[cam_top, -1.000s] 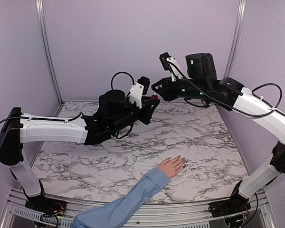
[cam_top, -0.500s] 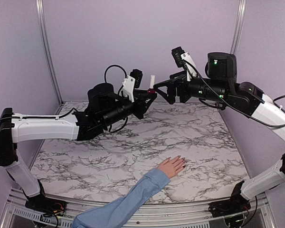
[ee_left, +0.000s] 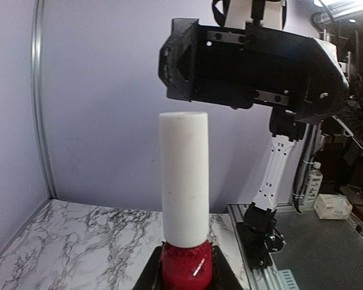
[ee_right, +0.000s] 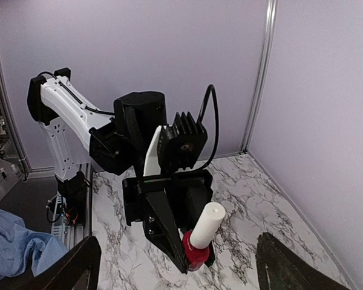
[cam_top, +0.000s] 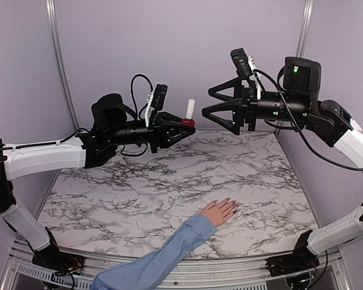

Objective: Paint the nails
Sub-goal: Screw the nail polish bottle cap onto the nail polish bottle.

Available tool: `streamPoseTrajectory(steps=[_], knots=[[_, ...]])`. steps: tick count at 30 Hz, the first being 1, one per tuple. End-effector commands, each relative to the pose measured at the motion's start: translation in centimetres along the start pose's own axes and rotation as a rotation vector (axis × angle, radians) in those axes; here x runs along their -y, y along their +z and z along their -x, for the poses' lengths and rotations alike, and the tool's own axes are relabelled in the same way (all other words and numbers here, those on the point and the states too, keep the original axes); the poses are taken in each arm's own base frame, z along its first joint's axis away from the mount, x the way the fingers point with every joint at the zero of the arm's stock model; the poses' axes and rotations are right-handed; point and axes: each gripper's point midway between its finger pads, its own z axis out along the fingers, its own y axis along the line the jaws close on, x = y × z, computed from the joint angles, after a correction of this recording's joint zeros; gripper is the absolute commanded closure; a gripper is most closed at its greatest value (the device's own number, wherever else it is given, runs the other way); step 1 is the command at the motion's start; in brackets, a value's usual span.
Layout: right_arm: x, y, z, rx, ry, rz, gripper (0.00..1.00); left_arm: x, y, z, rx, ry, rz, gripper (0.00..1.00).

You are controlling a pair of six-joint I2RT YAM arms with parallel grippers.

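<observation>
1. A red bottle (cam_top: 188,122) with a white cap (cam_top: 191,107) is clamped upright between the fingers of the left gripper (cam_top: 183,125), high above the far half of the worktop (cam_top: 127,193).
2. The right gripper (cam_top: 207,101) is held at about the same height, just right of the cap. Its jaws are spread wide and pointed at the bottle, and nothing is touched by them.
3. A hand (cam_top: 218,211) is laid flat, palm down, close to the near edge, slightly right of the middle.
4. The nails (cam_top: 232,203) are found at its fingertips, pointing toward the far right corner. They are too small to be made out clearly and lie well below both grippers.
5. The forearm is covered by a blue sleeve (cam_top: 163,257) reaching past the near edge.
</observation>
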Motion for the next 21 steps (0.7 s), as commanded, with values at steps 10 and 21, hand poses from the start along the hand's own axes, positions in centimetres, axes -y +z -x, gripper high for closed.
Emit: streamPoseTrajectory(steps=[10,21], knots=[[-4.2,0.1,0.9,0.009,-0.051,0.288,0.34,7.8,0.5,1.8,-0.010,-0.027,-0.430,0.98],[-5.2,0.4,-0.3,-0.005,-0.007,0.361,0.50,8.7,1.2,1.9,-0.014,-0.044,-0.469,0.99]])
